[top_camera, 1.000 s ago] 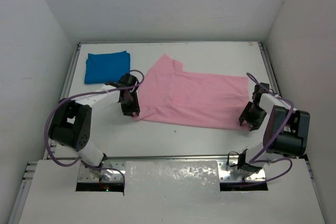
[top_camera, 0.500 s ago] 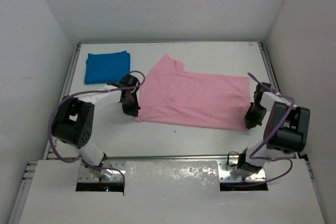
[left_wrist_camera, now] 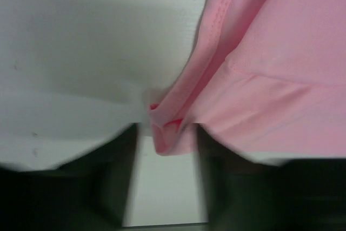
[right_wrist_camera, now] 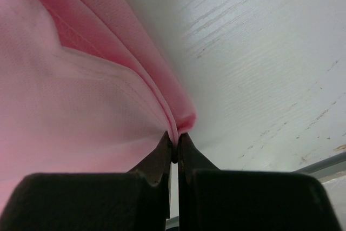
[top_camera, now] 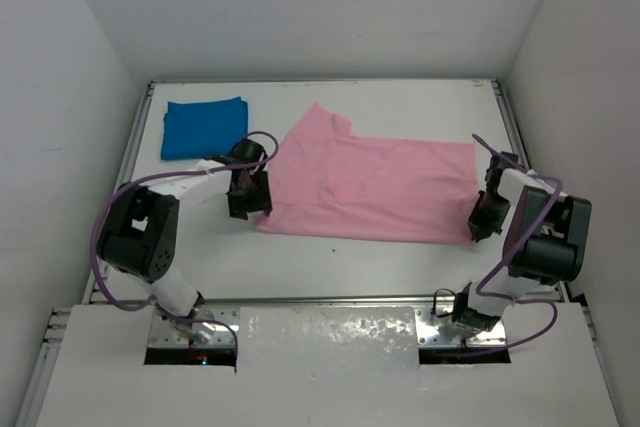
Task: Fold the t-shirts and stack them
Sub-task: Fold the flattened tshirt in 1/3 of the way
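Note:
The light pink t-shirt [top_camera: 370, 182] lies partly folded in the middle of the white table [top_camera: 330, 262]. The bright blue t-shirt [top_camera: 203, 127] sits as a small folded rectangle at the far left. My left gripper [top_camera: 249, 209] stands at the pink shirt's near-left corner. In the left wrist view that gripper [left_wrist_camera: 165, 147] is open, with the bunched corner of the pink shirt [left_wrist_camera: 167, 133] just between its fingertips. My right gripper [top_camera: 481, 227] is at the near-right corner. In the right wrist view it [right_wrist_camera: 175, 147] is shut on the folded hem of the pink shirt [right_wrist_camera: 70, 106].
White walls enclose the table on the left, back and right. A metal rail [top_camera: 330, 299] runs along the near edge in front of the arm bases. Purple cables [top_camera: 105, 237] loop from both arms.
The right gripper closed on the shirt's near-right corner and shifted slightly right. The left gripper pinched its corner, then opened again; the near-left corner sits a little further left.

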### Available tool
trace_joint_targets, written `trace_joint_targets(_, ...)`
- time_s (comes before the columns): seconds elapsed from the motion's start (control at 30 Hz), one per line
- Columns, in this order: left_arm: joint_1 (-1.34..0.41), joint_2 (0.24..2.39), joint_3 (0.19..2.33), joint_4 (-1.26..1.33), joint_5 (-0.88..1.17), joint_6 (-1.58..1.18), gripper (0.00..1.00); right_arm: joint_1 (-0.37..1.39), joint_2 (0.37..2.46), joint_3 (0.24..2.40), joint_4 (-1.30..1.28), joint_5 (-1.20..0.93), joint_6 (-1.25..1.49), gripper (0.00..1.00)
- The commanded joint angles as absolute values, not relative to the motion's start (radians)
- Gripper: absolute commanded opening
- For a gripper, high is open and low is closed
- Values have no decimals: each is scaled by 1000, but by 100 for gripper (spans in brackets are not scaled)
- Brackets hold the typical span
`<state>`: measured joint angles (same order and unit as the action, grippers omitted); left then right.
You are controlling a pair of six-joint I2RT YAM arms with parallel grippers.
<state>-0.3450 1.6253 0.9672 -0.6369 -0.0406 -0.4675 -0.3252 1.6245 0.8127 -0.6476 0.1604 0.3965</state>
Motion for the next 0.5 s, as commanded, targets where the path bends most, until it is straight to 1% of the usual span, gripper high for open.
trace_joint_targets(0.0, -337, 1591, 996, -627, -8, -436, 64, -334, 1595, 822, -634, 169, 371, 2)
trace_joint_targets(0.03, -337, 1574, 996, -629, -5, -434, 69, -333, 1583, 810, -630, 152, 367, 5)
trace_joint_targets(0.07, -337, 1553, 997, -624, 36, -431, 70, -334, 1569, 804, -624, 135, 364, 9)
trace_joint_targets(0.1, -337, 1516, 1000, -626, 43, -431, 70, -333, 1554, 798, -621, 126, 362, 18)
trace_joint_targets(0.2, -333, 1493, 1070, -650, 35, -434, 71, -333, 1491, 796, -652, 110, 360, 35)
trace_joint_targets(0.27, -330, 1523, 1121, -669, 17, -422, 71, -333, 1451, 807, -676, 110, 365, 40)
trace_joint_targets(0.33, -330, 1560, 1208, -660, 43, -376, 70, -333, 1428, 834, -692, 95, 376, 44)
trace_joint_targets(0.37, -330, 1609, 1273, -658, 51, -356, 70, -333, 1427, 859, -690, 81, 383, 45)
trace_joint_targets(0.43, -328, 1663, 1325, -634, 90, -309, 70, -334, 1434, 885, -674, 46, 390, 48)
trace_joint_targets(0.47, -327, 1725, 1357, -643, 86, -273, 70, -334, 1446, 905, -661, 17, 390, 49)
